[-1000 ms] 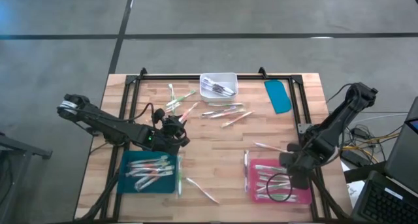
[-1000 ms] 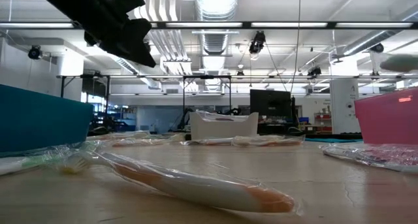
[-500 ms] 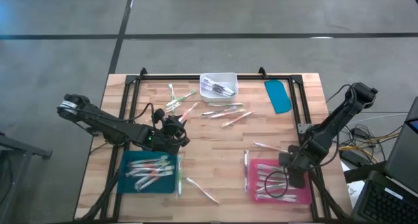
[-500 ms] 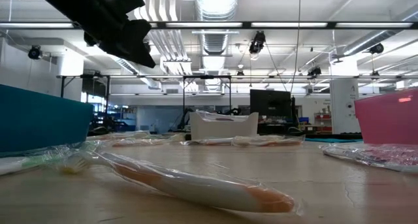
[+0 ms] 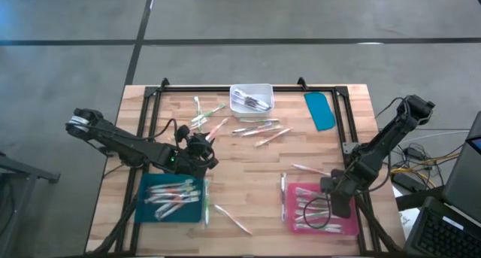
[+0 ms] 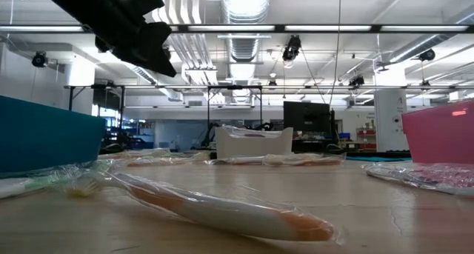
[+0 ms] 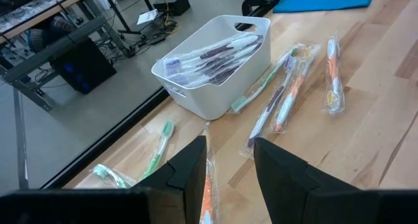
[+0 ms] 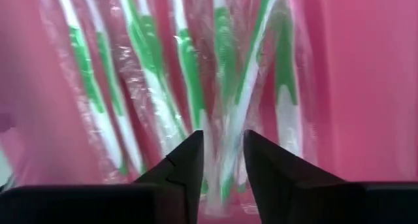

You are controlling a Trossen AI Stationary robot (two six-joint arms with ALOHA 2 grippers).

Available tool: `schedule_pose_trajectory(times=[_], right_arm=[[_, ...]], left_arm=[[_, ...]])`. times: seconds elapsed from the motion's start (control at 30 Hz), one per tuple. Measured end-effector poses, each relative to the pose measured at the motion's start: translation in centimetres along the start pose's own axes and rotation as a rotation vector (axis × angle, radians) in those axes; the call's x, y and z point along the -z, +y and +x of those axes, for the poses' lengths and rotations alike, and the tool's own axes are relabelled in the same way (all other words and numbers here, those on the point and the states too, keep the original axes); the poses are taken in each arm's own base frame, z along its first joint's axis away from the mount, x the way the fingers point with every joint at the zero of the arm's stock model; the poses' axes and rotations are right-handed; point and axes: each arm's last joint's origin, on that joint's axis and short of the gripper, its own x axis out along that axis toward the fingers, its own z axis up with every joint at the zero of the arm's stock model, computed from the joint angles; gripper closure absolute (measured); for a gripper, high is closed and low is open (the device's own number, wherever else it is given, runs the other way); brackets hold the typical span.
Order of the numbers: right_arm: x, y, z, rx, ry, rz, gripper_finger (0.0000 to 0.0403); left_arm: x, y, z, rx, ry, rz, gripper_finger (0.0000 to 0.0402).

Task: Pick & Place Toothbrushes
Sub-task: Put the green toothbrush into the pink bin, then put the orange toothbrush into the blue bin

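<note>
Plastic-wrapped green-and-white toothbrushes [image 8: 189,80]

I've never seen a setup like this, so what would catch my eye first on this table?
Probably the wrapped toothbrushes scattered over the wooden table, with more piled in a white bin at its far edge. Then the two bright trays near the front: a teal tray beside the left gripper, and a pink tray of green toothbrushes, with the right gripper just above it.
</note>
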Motion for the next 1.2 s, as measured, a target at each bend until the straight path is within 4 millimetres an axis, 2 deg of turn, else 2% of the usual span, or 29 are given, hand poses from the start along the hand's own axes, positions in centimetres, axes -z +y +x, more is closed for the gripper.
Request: schedule_pose_trajectory(times=[0.17, 0.37, 0.63, 0.8, 0.93, 1.07, 1.2], right_arm=[[-0.2, 0.7, -0.6, -0.028, 0.000, -0.016, 0.0270], [-0.8, 2.5, -2.2, -0.106, -0.015, -0.073, 0.0251], [-2.8, 3.9, -4.7, -0.089, -0.255, -0.143, 0.0273], [-4.7, 3.4, -5.7, -0.033, -0.377, -0.138, 0.0291], [-6.1, 2.4, -6.0, 0.008, -0.416, -0.150, 0.0301], [-7.4, 1.4, -6.5, 0.045, -0.449, -0.160, 0.0308], [-8.6, 0.8, -6.9, 0.056, -0.502, -0.194, 0.0312]], left_arm=[[0.0, 0.0, 0.0, 0.000, 0.000, -0.001, 0.0268], [0.0, 0.0, 0.0, 0.000, 0.000, 0.000, 0.0268], [0.0, 0.0, 0.0, 0.014, 0.009, -0.001, 0.0268], [0.1, -0.2, 0.0, 0.074, 0.046, 0.000, 0.0268], [0.3, -0.4, 0.0, 0.162, 0.094, 0.074, 0.0268], [0.4, -0.5, 0.0, 0.295, 0.188, 0.171, 0.0268], [-0.2, -0.1, 0.0, 0.347, 0.284, 0.193, 0.0268]])
